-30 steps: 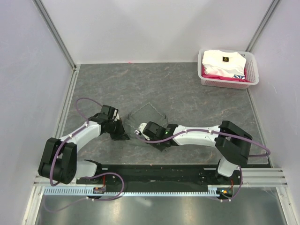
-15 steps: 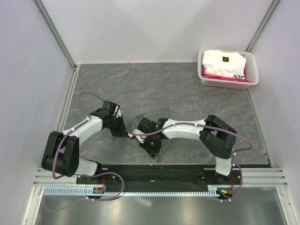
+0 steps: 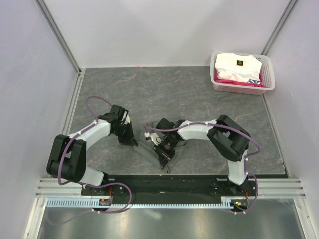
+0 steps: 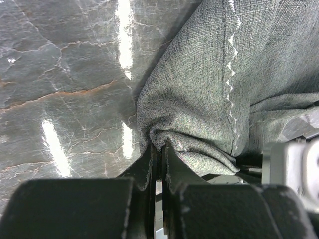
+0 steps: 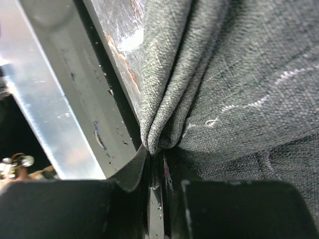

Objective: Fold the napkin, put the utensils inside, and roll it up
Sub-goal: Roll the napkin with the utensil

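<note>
The napkin is a grey-green cloth with a pale stitched hem, bunched low between my two grippers near the table's front edge. My left gripper is shut on a gathered fold of it; in the left wrist view the napkin wrinkles into the left gripper. My right gripper is shut on another doubled edge; in the right wrist view the napkin folds into the right gripper. The utensils are out of view.
A white basket at the back right holds a folded white garment over pink cloth. The black base rail and an aluminium strip lie right beside the right gripper. Grey walls enclose the table.
The napkin, earlier spread as a sheet, has bunched. My right gripper swung left towards the front edge and shut on the cloth. My left gripper kept its grip, barely moving.
</note>
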You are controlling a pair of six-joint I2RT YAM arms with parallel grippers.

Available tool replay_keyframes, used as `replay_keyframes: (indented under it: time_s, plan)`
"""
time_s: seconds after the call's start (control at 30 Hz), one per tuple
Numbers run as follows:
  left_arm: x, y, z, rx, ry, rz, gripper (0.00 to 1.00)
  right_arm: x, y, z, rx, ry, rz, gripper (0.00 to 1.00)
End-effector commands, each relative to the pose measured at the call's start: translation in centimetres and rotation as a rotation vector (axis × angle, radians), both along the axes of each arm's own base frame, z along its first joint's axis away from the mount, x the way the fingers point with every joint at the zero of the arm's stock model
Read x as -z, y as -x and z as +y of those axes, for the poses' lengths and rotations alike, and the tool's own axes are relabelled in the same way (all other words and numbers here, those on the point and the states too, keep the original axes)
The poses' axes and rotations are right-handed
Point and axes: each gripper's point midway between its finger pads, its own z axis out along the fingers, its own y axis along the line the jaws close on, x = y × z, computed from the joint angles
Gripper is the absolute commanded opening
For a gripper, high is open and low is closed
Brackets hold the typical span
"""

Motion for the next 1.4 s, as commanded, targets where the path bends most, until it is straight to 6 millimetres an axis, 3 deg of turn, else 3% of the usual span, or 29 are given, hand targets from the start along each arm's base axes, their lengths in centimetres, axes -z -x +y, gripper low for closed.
replay_keyframes:
  time_s: [0.0, 0.1, 0.23, 0.43, 0.67, 0.77, 0.87, 0.9, 1.0, 1.1, 1.23, 1.37]
  plan:
    - [1.2, -0.1, 1.4, 0.037, -0.078, -0.006, 0.02, 3.3, 0.9, -3.1, -0.009, 0.084, 0.063, 0.11]
    - [1.2, 0.0, 1.3, 0.042, -0.073, -0.002, 0.02, 2.8, 0.5, -3.0, 0.009, 0.063, 0.065, 0.15]
    - [1.0, 0.0, 0.9, 0.048, -0.049, 0.001, 0.02, 1.3, -0.8, -2.5, 0.040, 0.032, 0.008, 0.34]
    - [0.9, 0.1, 0.5, 0.050, -0.030, 0.016, 0.02, -2.3, -3.0, -1.7, 0.092, -0.024, -0.092, 0.56]
    - [0.5, -0.1, 0.3, 0.056, -0.021, 0.020, 0.02, -7.0, -6.0, -0.3, 0.159, -0.067, -0.248, 0.73]
    - [0.5, -0.1, 0.2, 0.056, -0.017, 0.030, 0.02, -10.1, -7.2, 1.2, 0.195, -0.130, -0.395, 0.74]
    - [0.5, -0.3, 0.0, 0.055, -0.012, 0.036, 0.02, -11.9, -7.9, 1.9, 0.243, -0.153, -0.534, 0.73]
    - [0.5, -0.3, 0.0, 0.055, -0.010, 0.036, 0.02, -11.6, -8.3, 1.6, 0.264, -0.126, -0.589, 0.67]
    - [0.4, -0.5, -0.1, 0.057, -0.009, 0.040, 0.02, -11.1, -6.9, 1.5, 0.265, -0.101, -0.605, 0.53]
    - [0.2, -0.8, -0.1, 0.059, -0.009, 0.034, 0.02, -10.0, -4.1, 1.1, 0.245, -0.095, -0.517, 0.45]
    - [0.2, -0.9, -0.1, 0.061, -0.013, 0.033, 0.02, -8.1, -0.2, 1.0, 0.185, -0.063, -0.433, 0.43]
    - [0.3, -0.8, -0.1, 0.066, -0.014, 0.040, 0.02, -5.9, 1.6, 0.4, 0.168, -0.003, -0.381, 0.41]
